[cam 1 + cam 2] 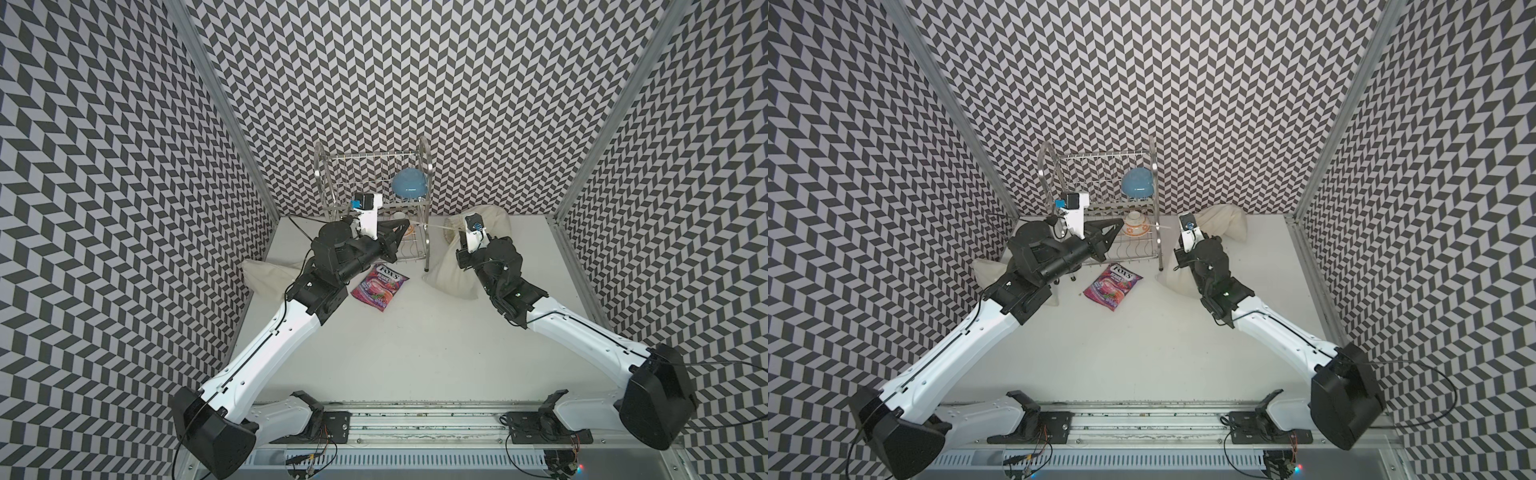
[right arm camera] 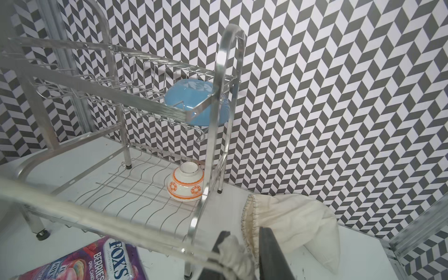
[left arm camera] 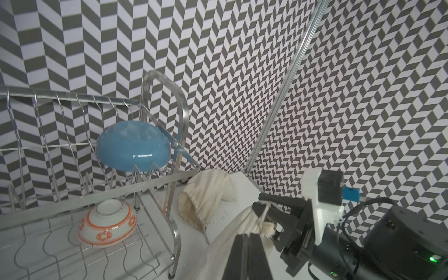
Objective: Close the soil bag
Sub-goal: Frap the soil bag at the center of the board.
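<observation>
The drawstring (image 1: 436, 227) is stretched taut before the dish rack (image 1: 426, 249), pinched by the left gripper (image 1: 403, 228); the soil bag neck (image 3: 249, 215) is clamped by the right gripper (image 2: 243, 238).

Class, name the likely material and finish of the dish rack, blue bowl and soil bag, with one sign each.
Dish rack: polished metal, probably steel; bright glints.
Blue bowl: likely glazed ceramic; glossy highlights.
Soil bag: matte cream cloth; soft gathered folds.

Cut by frame edge: candy bag (image 2: 80, 261). Blurred: string (image 2: 72, 208). Partly behind right arm (image 1: 503, 270): soil bag (image 1: 446, 278). Under left arm (image 1: 332, 266): another bag (image 1: 266, 276).
</observation>
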Robot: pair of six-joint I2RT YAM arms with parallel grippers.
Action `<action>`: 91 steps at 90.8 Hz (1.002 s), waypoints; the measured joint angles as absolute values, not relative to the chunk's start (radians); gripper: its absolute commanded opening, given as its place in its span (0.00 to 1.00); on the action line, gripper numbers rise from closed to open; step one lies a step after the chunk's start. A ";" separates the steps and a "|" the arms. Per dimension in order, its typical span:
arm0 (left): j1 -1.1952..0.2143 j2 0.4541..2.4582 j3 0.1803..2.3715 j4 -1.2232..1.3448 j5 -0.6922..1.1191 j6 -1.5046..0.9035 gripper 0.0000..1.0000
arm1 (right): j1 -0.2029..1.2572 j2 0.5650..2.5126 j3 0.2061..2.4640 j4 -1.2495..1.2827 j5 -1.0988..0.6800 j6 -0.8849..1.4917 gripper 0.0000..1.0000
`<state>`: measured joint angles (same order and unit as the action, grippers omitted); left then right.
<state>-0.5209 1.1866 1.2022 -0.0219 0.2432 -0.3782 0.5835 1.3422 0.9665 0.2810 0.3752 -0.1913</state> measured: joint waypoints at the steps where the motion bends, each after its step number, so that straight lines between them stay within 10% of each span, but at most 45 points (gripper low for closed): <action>1: -0.518 1.187 1.202 -0.026 0.250 -0.382 0.00 | 0.583 1.340 0.966 0.280 0.373 -0.192 0.23; 71: -0.356 1.076 0.999 0.016 0.294 -0.556 0.00 | 0.483 1.344 0.781 0.318 0.326 -0.088 0.20; 91: -0.329 1.028 1.030 0.062 0.331 -0.572 0.00 | 0.468 1.125 0.812 0.250 0.349 -0.118 0.06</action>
